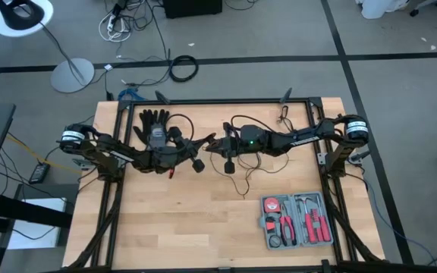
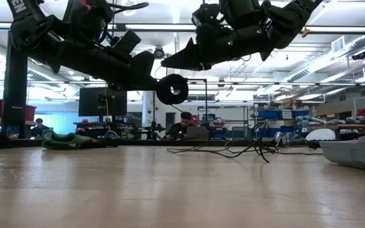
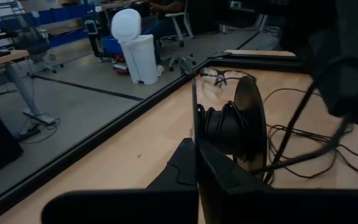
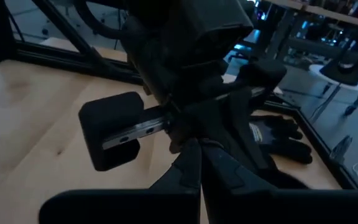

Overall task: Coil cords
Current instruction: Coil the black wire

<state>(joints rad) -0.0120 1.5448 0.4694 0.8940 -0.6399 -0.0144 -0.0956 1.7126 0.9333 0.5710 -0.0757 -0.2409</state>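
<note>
Both arms raised over the middle of the counter (image 1: 203, 220), pincer tips nearly meeting. Left pincer (image 1: 190, 154) closed, gripping the small round black disc (image 2: 172, 88) of the cords (image 2: 246, 149), held well clear of the wood. Seen from the left wrist, disc (image 3: 241, 127) standing on edge just past the shut fingers (image 3: 188, 165). Right pincer (image 1: 215, 141) also closed, nothing visibly in it, close beside the disc. Thin black wire lying in loose loops (image 1: 243, 168) on the counter beneath the right arm. Where the wire joins the disc hard to make out. Black glove (image 1: 155, 121) partly covered by the left arm. Tool case (image 1: 297, 221) near the front right.
</note>
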